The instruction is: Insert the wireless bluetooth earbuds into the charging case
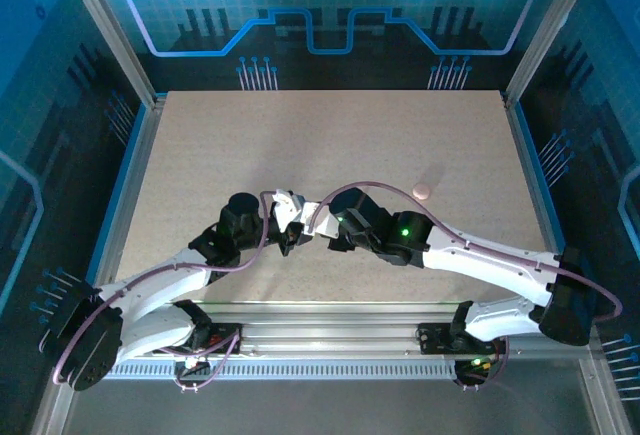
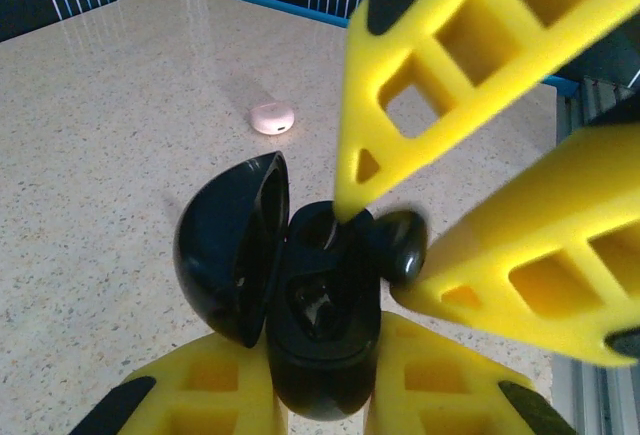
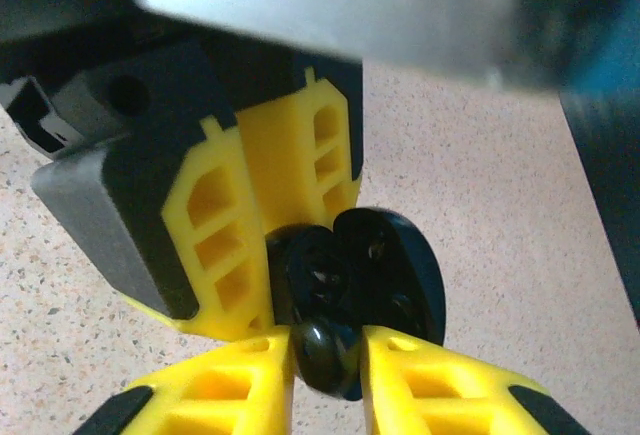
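My left gripper (image 2: 320, 360) is shut on the black charging case (image 2: 318, 340), which stands open with its round lid (image 2: 228, 255) swung to the left. An empty well shows inside the body. A black glossy earbud (image 2: 403, 245) sits at the case's right rim, pinched between the yellow fingers of my right gripper (image 2: 375, 255). In the right wrist view the same earbud (image 3: 325, 355) fills the gap of my right gripper (image 3: 328, 343), just in front of the open case (image 3: 335, 275). From above, the left gripper (image 1: 291, 227) and right gripper (image 1: 328, 235) meet at mid-table.
A small pale pink puck (image 1: 422, 191) lies alone on the speckled table (image 1: 330, 135), beyond the right arm; it also shows as the pink puck (image 2: 272, 117) past the case. Metal frame posts and blue walls edge the table.
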Available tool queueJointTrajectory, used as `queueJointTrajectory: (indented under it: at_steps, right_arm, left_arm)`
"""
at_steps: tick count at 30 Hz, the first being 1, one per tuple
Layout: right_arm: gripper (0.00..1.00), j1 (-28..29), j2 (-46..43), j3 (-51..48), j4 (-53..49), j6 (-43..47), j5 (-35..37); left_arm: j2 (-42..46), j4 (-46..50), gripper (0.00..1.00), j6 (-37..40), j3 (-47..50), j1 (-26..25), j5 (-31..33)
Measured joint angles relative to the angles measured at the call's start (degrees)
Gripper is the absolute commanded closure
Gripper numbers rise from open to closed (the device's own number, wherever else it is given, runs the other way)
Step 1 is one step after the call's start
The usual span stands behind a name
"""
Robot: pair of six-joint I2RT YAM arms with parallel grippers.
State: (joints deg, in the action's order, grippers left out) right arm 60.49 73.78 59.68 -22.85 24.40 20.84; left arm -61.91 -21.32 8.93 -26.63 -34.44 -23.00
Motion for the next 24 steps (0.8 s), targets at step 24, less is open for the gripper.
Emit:
queueJointTrajectory:
  at_steps: [24]
  right_arm:
    - [0.59,-9.1,-17.0,-17.9,17.1,-28.3,-11.6]
  left_arm:
    - [0.6,0.0,0.85,0.0,0.0,0.1,0.0]
